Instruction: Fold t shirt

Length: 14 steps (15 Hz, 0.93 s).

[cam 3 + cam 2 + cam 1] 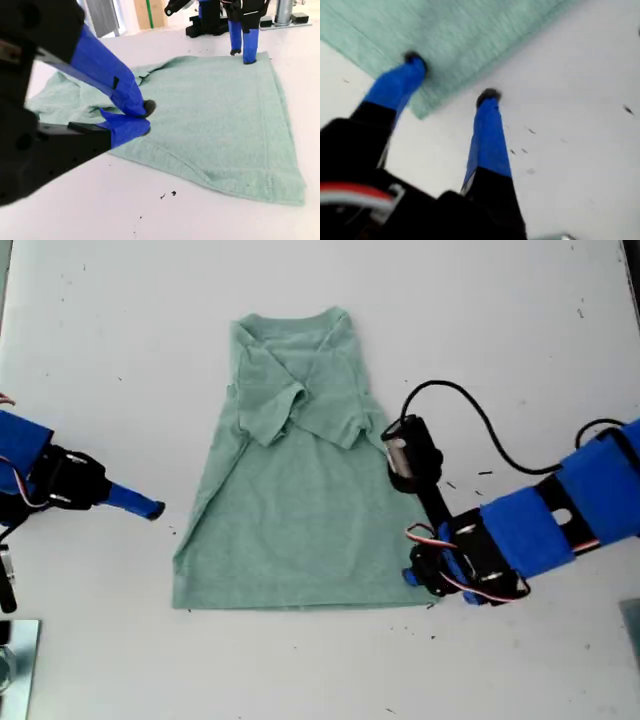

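Surface: a plain white table with small dark specks on it; in my second wrist view the far edge shows a dark stand and what look like wooden boards, too far off to make out.

T shirt: the pale mint-green t shirt lies flat in the middle of the table in the exterior view, collar towards the top of that view, hem towards the bottom; both short sleeves are folded inward and overlap across the chest; the body spreads wider towards the hem.

First arm: it comes in from the exterior view's right, wrapped in blue, with a black cable looping above it; it ends at the hem corner on that view's right.

My first gripper: jaws spread; one blue finger rests with its dark tip on the shirt's corner, the other stands on bare table just beside the cloth edge; nothing is pinched between them.

Second arm: it enters from the exterior view's left; in that view its blue tip sits over bare table, near the shirt's side edge but apart from it.

My second gripper: jaws nearly pressed together, the two blue fingers meeting at their dark tips; from my second wrist view they sit just at the cloth edge, and I cannot tell whether they hold any fabric.
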Tool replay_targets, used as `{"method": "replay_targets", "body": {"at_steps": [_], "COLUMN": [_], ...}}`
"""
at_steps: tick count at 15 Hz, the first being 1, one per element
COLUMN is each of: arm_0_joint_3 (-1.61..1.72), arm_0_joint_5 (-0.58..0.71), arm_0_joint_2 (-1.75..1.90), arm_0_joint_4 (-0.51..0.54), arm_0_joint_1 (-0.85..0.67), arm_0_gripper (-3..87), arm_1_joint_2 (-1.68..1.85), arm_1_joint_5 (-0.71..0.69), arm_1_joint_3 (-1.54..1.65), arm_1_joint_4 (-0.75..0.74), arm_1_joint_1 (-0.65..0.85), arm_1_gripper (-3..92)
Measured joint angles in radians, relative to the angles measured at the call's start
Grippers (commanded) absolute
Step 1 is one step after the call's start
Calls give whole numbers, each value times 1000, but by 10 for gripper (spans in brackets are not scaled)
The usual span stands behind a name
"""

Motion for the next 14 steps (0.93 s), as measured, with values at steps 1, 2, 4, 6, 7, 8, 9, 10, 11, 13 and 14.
{"method": "replay_targets", "body": {"at_steps": [1,2,4,6,7,8,9,10,11,13,14], "arm_0_joint_3": [0,0,0,0,0,0,0,0,0,0,0], "arm_0_joint_5": [-3,-9,-12,-14,-14,-14,-14,-14,-14,-20,-29], "arm_0_joint_2": [0,0,0,0,0,0,0,0,0,0,0], "arm_0_joint_4": [0,0,0,0,0,0,0,0,0,0,0], "arm_0_joint_1": [3,3,11,11,12,12,12,12,12,20,31], "arm_0_gripper": [-2,-2,-2,-2,-2,-2,-2,-2,-2,-2,-2], "arm_1_joint_2": [-12,-8,17,74,150,178,183,183,184,183,170], "arm_1_joint_5": [8,14,23,3,-15,-41,-75,-109,-143,-181,-199], "arm_1_joint_3": [29,66,107,117,112,81,2,-117,-219,-356,-420], "arm_1_joint_4": [-61,-121,-133,-103,-32,52,158,276,334,354,354], "arm_1_joint_1": [-5,-9,-15,-17,-17,-17,-17,-17,-17,-17,-15], "arm_1_gripper": [-12,-12,-12,-12,-12,-12,-12,-12,-12,-12,-12]}}
